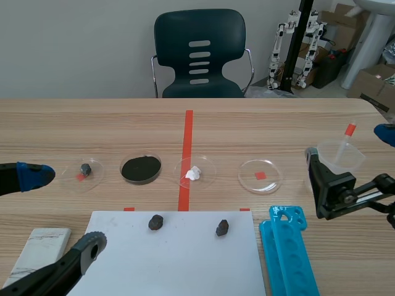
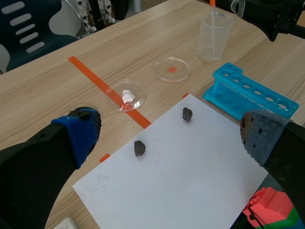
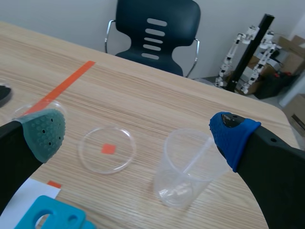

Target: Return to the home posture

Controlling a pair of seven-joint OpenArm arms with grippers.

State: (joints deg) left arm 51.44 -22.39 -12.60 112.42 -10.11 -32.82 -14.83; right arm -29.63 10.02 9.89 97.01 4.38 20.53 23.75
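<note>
Scene view: left gripper point(image 1: 62, 209) wide open, empty, at left edge of white paper sheet point(image 1: 185, 265); right gripper point(image 1: 352, 151) open, empty, well right of sheet, straddling clear plastic beaker point(image 1: 345, 159); homing prob. not yet done

Lab: petri dish point(image 1: 271, 179), test-tube rack point(image 1: 288, 253) (beaker point(image 1: 345, 157) too).

The blue plastic test-tube rack point(image 1: 293, 259) is running off the scene view's near edge; a finger of the left gripper point(image 1: 65, 209) is covering part of the white marbled slab point(image 1: 38, 245).

Dark chair point(image 1: 200, 55) — pale wall point(image 1: 74, 43).
</note>
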